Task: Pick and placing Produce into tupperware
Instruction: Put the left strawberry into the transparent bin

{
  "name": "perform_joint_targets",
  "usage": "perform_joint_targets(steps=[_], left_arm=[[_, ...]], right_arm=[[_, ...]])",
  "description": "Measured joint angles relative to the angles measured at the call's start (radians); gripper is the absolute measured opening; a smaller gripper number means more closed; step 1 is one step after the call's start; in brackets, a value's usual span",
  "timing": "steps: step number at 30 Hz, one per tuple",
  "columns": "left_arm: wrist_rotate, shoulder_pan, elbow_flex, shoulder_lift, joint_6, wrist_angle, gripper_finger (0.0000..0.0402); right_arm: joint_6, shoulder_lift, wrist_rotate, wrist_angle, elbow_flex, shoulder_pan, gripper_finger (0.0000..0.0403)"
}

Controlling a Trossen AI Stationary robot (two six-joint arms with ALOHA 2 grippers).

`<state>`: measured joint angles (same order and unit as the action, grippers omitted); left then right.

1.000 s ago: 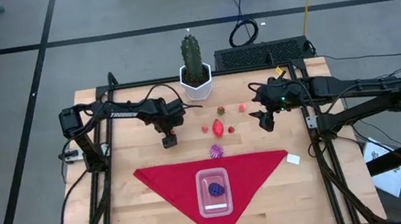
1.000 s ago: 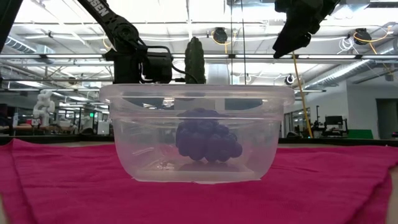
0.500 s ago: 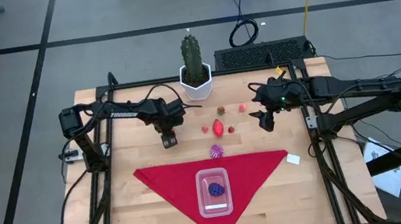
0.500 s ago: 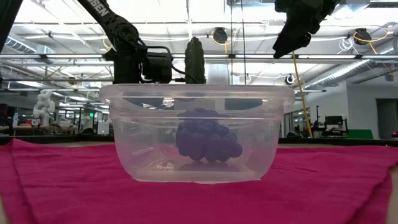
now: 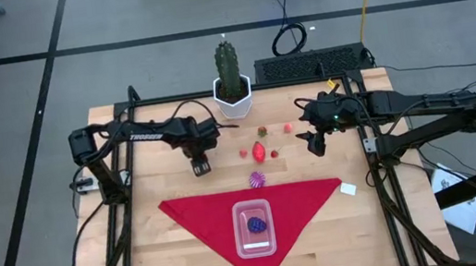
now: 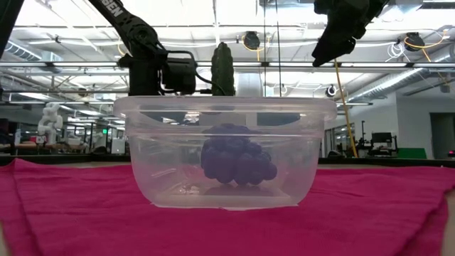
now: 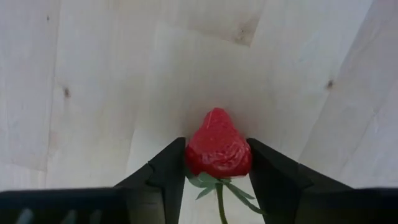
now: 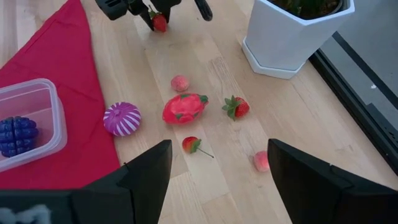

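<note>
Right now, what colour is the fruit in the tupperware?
Dark purple fruit in the tupperware; clearest in the low view.

Left gripper (image 5: 201,167) low over bare wood, left of the scattered produce (image 5: 259,152). Right gripper (image 5: 317,148) to their right. Clear tupperware (image 5: 254,228) on red cloth (image 5: 193,214), one dark purple piece (image 5: 256,225) inside. Cactus (image 5: 228,69) at table's far edge.

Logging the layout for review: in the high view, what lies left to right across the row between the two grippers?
Left gripper holding a strawberry → small pink fruit → red dragon fruit → small red strawberry → pink fruit → right gripper.
</note>
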<state>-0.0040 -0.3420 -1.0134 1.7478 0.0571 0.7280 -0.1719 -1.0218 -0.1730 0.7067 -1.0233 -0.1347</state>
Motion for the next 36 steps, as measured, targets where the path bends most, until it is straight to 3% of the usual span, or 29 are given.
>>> perform_joint_targets(steps=[14,22,33,36], left_arm=[[0.007,0.072,-0.006,-0.121,-0.129,0.097,0.0168],[0.108,0.169,-0.007,-0.196,-0.26,0.088,0.0175],[0.134,0.389,-0.186,-0.184,-0.394,0.095,0.0175],[0.088,0.442,-0.223,-0.184,-0.406,0.092,0.0175]], right_arm=[[0.0,0.0,0.0,-0.035,0.0,0.0,0.0254],[0.001,0.0,0.0,-0.047,0.0,0.0,0.0254],[0.001,0.0,0.014,-0.045,0.0,0.0,0.0254],[0.001,0.0,0.023,-0.045,0.0,0.0,0.0254]])
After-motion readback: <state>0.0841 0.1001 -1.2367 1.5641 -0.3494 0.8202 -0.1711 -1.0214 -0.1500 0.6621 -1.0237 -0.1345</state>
